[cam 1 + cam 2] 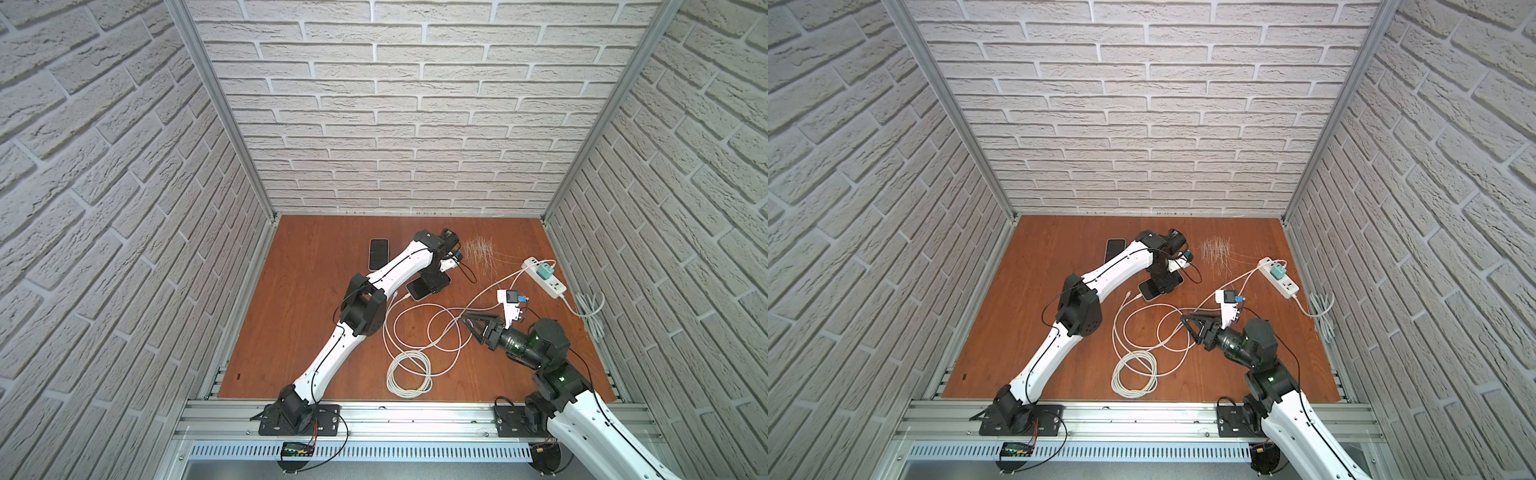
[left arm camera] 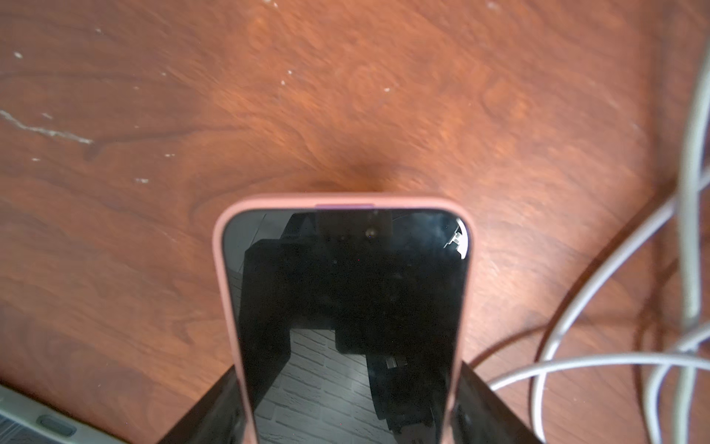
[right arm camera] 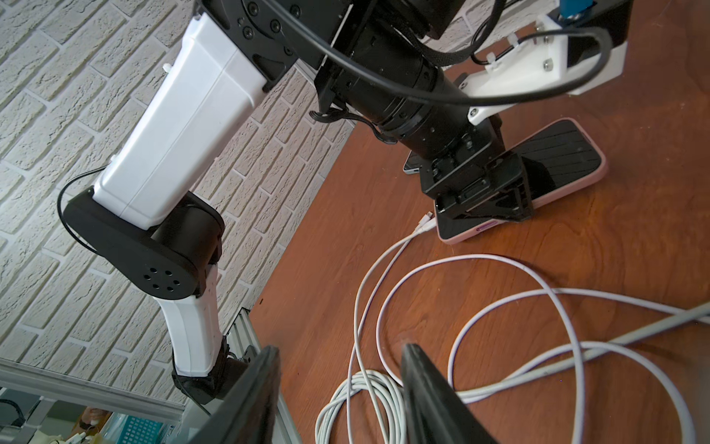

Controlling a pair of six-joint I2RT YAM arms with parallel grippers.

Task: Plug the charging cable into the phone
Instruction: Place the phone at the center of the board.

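Pinning phone [image 3: 557, 153] flat to table [image 3: 634, 250] with left gripper [image 3: 484, 207] clamped across it; hovering right gripper [image 3: 342, 348], jaws apart and empty, over cable [image 3: 499, 265] loops, short of plug [image 3: 424, 223] just beside phone's end. Could snag a loop and drag plug away.

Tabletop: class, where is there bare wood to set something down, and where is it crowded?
Bare: the table between the left wall and the left arm, and the far strip between the back wall and the dark phone. Crowded: the middle, where charging cable loops spread from the pink-cased phone to the right gripper; the power strip fills the right edge.
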